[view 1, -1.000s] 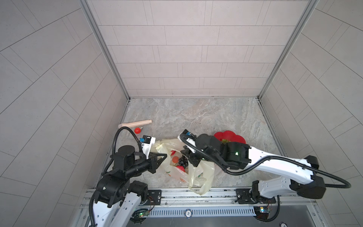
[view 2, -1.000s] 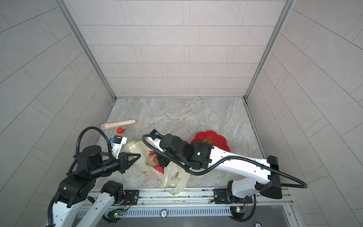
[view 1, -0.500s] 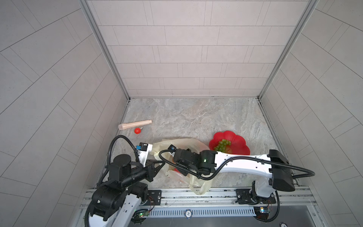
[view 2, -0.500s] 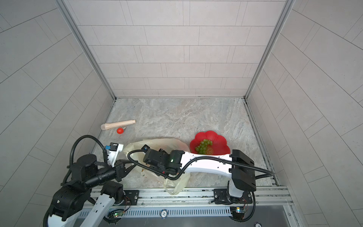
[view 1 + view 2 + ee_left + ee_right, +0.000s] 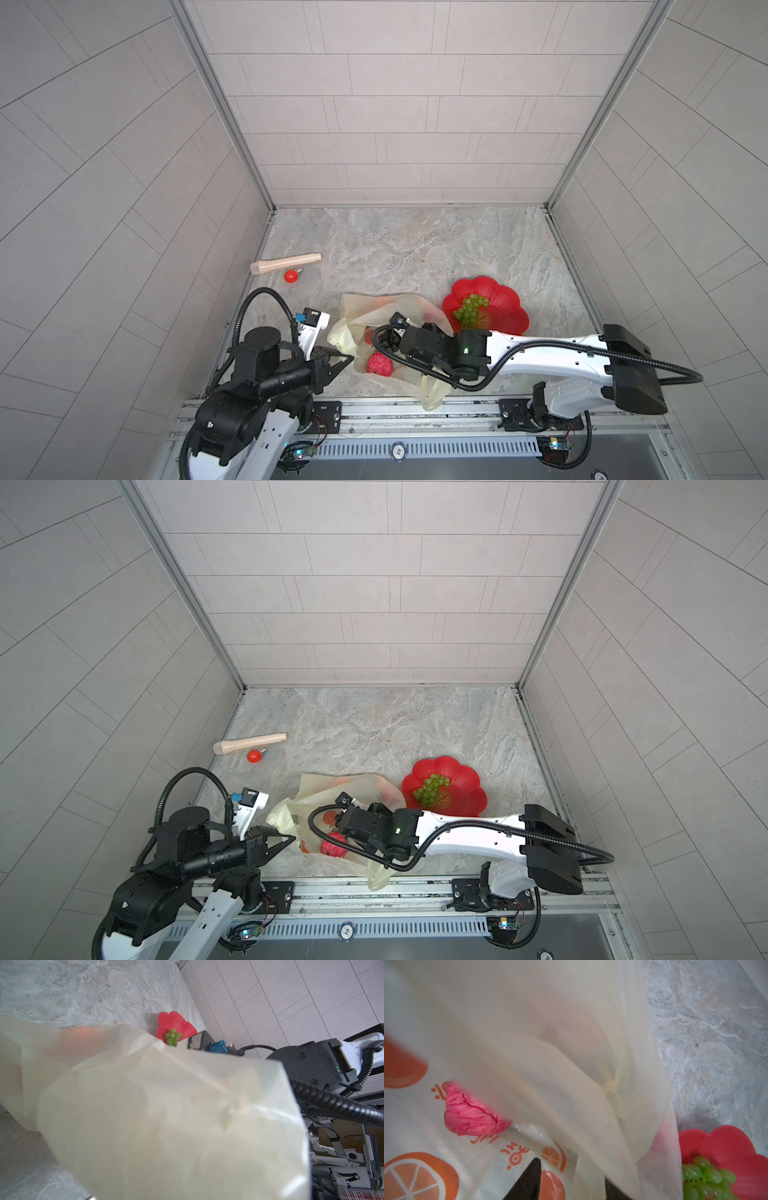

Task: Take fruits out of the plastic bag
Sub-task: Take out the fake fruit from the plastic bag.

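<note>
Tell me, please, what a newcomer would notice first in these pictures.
The red flower-shaped plate, at the right of the marble tabletop, holds a green grape bunch. Beside it, toward the front, lies the pale-yellow plastic bag, with a pink wrinkly fruit showing inside it.

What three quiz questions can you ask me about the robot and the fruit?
1. True or false: the green grapes lie on the red plate.
2. Which fruit lies nearest the left fingers? A banana; B pink wrinkly fruit; C lemon.
3. Fill in: the left fingers are shut on the edge of the ___.
Key: 1 true; 2 B; 3 bag.
</note>
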Controlling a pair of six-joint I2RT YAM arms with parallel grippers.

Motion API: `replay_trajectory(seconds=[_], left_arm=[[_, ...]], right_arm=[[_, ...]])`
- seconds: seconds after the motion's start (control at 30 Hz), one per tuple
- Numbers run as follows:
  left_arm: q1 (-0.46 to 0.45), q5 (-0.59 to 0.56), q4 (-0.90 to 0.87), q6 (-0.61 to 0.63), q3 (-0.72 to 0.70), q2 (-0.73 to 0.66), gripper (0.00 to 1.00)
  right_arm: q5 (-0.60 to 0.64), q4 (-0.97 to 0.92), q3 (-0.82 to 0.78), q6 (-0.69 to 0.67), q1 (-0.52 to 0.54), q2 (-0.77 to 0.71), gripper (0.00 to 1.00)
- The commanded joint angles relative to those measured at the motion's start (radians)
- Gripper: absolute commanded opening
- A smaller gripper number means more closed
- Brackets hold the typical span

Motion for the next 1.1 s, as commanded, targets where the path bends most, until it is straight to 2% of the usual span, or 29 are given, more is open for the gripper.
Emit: replay_trajectory(seconds=[0.0,0.17,0.3,0.47,0.63,0.77,1.07], left_arm=[[-0.001,-0.022,-0.023,0.024,-0.017,-0.018,0.05],[-0.002,-0.008,-0.05,0.038,-0.029,-0.018,0.05],[-0.002,0.03,-0.066,0.049,-0.045,-0.034,0.06],[-0.002,0.046,-0.065,0.046,-0.059,-0.055,0.05],[-0.002,0.06,-0.065,0.04,-0.072,-0.072,0.05],[-0.002,0.088,-0.073,0.037,-0.087,-0.1,0.05],[-0.002,0.075,-0.07,0.057,-0.11,-0.132,0.05]], right_arm=[[-0.04,0.071,-0.046,-0.062,0.002,-0.028,0.52],[-0.094,0.082,-0.012,-0.263,0.012,-0.024,0.52],[-0.096,0.102,0.064,-0.42,0.009,0.038,0.51],[-0.138,0.099,0.216,-0.523,-0.002,0.215,0.49],[-0.141,0.131,0.263,-0.544,-0.005,0.306,0.48],[-0.133,0.185,0.212,-0.522,-0.01,0.286,0.49],[-0.199,0.328,-0.048,-0.524,0.001,0.136,0.47]])
